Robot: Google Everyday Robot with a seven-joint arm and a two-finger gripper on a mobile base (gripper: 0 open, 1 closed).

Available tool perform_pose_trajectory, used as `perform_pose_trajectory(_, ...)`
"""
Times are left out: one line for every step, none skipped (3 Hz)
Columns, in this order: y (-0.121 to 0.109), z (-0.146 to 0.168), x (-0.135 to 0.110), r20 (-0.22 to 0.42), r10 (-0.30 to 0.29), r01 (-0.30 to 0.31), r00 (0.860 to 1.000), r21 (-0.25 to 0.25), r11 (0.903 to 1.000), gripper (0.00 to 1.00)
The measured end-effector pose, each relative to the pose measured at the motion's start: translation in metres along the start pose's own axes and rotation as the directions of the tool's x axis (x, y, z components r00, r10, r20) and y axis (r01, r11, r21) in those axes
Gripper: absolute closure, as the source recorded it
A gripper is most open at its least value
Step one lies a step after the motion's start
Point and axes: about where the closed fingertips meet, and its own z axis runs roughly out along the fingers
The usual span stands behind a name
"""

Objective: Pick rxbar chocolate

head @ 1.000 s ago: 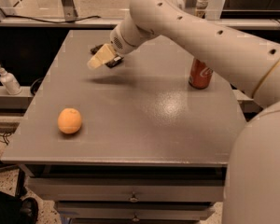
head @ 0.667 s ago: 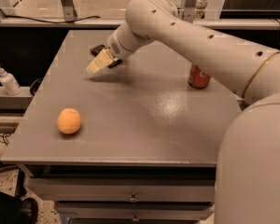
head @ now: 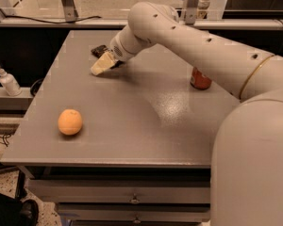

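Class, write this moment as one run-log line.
phase: pre-grasp | gripper: low, beside rxbar chocolate | rxbar chocolate: lying on table, not lifted

Dim warm light, sheen on table point(head: 172, 109), soft shadow under the gripper point(head: 102, 66) beside the rxbar chocolate point(head: 98, 50)

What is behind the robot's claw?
A dark rxbar lies on the table just behind the gripper, which hangs low over the far left part. Only part of the rxbar shows; the gripper covers the rest.

An orange point(head: 70, 122) lay front-left on the table point(head: 132, 140), a can point(head: 200, 79) at right, a bottle point(head: 8, 81) beyond the left edge; the gripper point(head: 100, 66) was low at the far side.
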Motion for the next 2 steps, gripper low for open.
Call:
perform_pose_trajectory(-0.0019,-0.0009,-0.0007,0.0,0.0,0.0,1.0,0.001,1.0,0.65)
perform_pose_trajectory(-0.0022,-0.0032,-0.0029,0.0,0.0,0.0,1.0,0.001,1.0,0.88)
